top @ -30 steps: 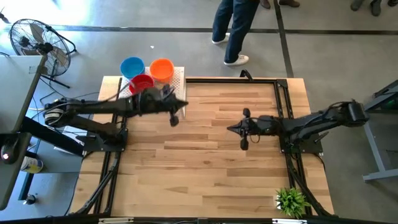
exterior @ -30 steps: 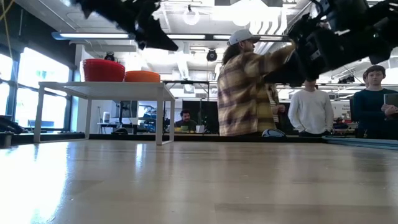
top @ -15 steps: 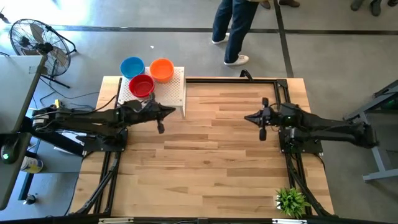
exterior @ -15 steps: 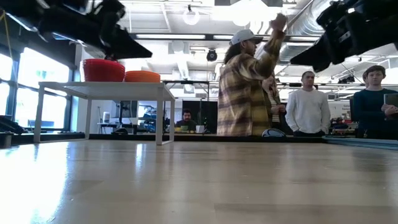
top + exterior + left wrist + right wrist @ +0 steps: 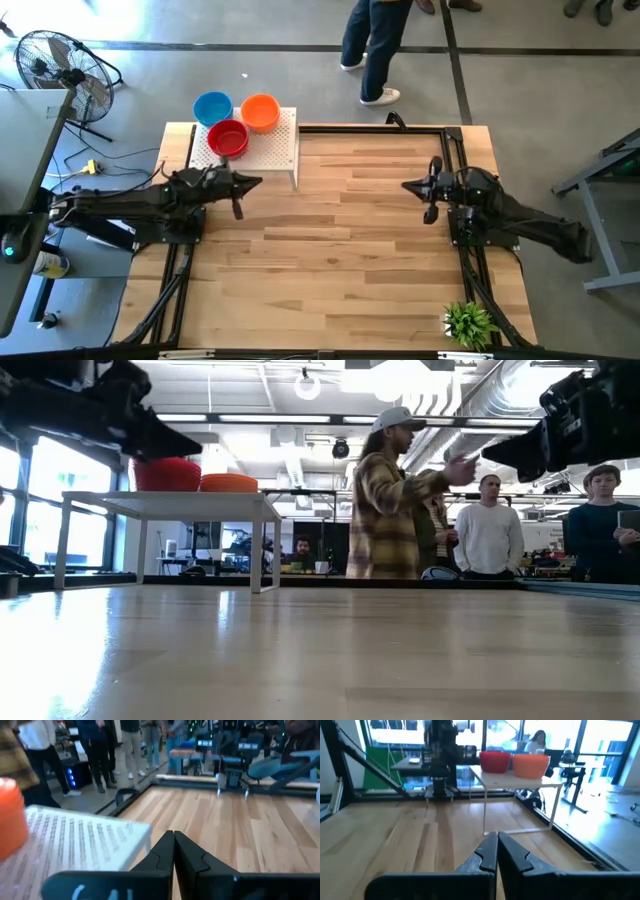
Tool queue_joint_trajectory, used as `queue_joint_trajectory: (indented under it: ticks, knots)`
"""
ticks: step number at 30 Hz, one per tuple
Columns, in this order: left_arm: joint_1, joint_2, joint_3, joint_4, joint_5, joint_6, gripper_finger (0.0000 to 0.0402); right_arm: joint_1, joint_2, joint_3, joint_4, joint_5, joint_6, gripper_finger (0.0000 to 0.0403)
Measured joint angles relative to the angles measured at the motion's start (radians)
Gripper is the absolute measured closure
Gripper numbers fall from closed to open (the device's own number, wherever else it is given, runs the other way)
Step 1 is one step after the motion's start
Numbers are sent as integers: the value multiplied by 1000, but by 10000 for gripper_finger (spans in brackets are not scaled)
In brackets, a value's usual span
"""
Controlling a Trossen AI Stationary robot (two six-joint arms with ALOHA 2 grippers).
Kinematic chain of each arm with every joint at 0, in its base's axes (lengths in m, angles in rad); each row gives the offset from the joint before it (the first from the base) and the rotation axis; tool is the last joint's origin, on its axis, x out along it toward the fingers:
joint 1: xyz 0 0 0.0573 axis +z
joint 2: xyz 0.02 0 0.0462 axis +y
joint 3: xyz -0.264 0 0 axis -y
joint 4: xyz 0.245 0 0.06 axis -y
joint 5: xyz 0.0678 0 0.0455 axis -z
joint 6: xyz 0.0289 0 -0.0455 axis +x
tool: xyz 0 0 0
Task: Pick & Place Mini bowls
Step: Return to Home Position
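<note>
High view: open wood of the desk (image 5: 340,250) lies between both arms. The white stand (image 5: 278,152) sits at the far left corner and carries three bowls: one blue bowl (image 5: 212,107), one red bowl (image 5: 228,137), one orange bowl (image 5: 260,111). The low view shows only red and orange. The left end effector (image 5: 255,183), just beside the stand, and the right end effector (image 5: 406,186) are each pressed together.

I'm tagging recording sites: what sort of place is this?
Probably an open-plan robotics lab or workshop: robot arms mounted on a wooden table, exposed ceiling ducts, and onlookers standing in the room behind.
</note>
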Motion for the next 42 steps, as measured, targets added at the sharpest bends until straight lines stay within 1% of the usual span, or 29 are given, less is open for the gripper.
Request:
queue_joint_trajectory:
  ticks: [6,9,11,13,15,17,18,20,23,26,28,31,34,42]
  knots:
    - [0,-218,-59,-107,-32,-22,401,-102,-135,-46,-26,-81,23,403]
    - [0,-330,-86,-180,-52,-25,401,-153,-194,-46,-81,-118,35,403]
    - [0,-404,-96,-233,-58,-27,401,-184,-193,-47,-92,-143,46,403]
    - [0,-478,-102,-287,-79,-33,401,-213,-189,-47,-96,-144,57,403]
    - [0,-478,-104,-314,-103,-45,401,-232,-190,-53,-89,-125,71,403]
    - [0,-476,-106,-345,-112,-47,401,-240,-189,-86,-15,-89,94,403]
    - [2,-474,-107,-353,-115,-47,401,-239,-188,-103,24,-53,114,403]
    - [0,-479,-120,-349,-141,-59,401,-221,-187,-103,20,31,131,403]
    - [0,-476,-142,-338,-162,-77,401,-152,-186,-103,37,155,123,403]
    - [0,-478,-172,-258,-179,-100,401,-66,-186,-103,22,279,96,403]
    - [0,-477,-184,-224,-184,-87,401,-14,-186,-103,-3,336,78,403]
    - [0,-477,-186,-220,-188,-76,401,29,-174,-103,2,371,55,403]
    - [0,-474,-186,-221,-173,-87,401,34,-174,-103,4,394,53,402]
    - [0,-462,-188,-225,-136,-99,401,34,-174,-103,2,367,55,402]
